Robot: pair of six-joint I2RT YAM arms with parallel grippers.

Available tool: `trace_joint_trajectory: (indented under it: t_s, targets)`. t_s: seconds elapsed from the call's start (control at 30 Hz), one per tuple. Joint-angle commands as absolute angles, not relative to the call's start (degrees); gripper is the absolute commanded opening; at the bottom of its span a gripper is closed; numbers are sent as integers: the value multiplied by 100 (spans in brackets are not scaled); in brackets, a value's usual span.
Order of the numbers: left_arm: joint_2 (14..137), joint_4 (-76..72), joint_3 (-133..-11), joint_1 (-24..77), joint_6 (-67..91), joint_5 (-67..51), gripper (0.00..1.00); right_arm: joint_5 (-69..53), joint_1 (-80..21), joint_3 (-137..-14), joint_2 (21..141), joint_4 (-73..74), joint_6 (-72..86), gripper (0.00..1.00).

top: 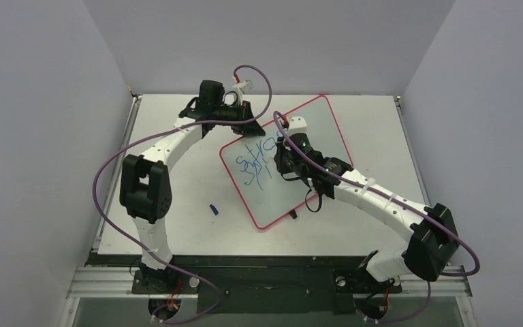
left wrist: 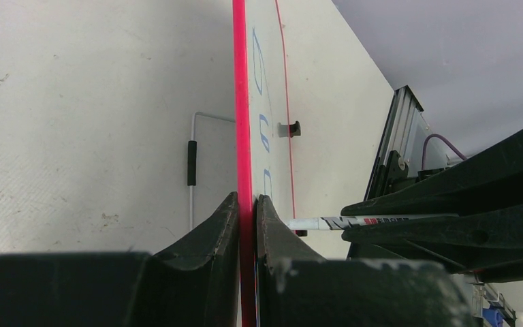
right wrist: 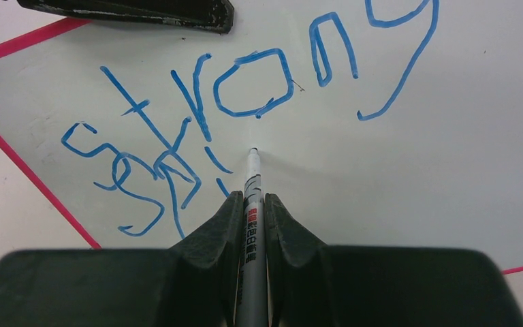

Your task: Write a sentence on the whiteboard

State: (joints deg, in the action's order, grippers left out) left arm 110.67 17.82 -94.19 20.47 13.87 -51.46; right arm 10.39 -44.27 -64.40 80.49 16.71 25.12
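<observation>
The top external view looks down from behind the arm bases. Both wrist views look closely along their fingers. All three share the whiteboard.

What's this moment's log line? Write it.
left fingers: clamp red-rimmed whiteboard edge | right fingers: grip white marker | blue handwritten sentence: second line begun

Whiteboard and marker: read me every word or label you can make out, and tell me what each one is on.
"strong": top line, blue handwriting on the whiteboard.
"sp" and a short stroke or two: second line, unfinished, crowding up into the first.
Marker barrel: red and black print, too small and blurred to read in either wrist view.
Nothing else legible.
</observation>
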Motion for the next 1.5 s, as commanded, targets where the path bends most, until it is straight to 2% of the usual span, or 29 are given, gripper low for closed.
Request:
trace_joint_trajectory:
  t_s: [0.0, 0.9, 1.47]
  targets:
    - [10731, 1637, -9466, 2162, 958, -5414, 0, 988, -4393, -6364, 8081, 1441, 2525, 0]
    - [10704, 1652, -9475, 2196, 945, -5383, 0, 934, -4417, -5061, 7407, 1322, 2883, 0]
    - [10710, 1696, -9475, 2232, 905, -5346, 0, 904, -4391, -6034, 7867, 1497, 2664, 0]
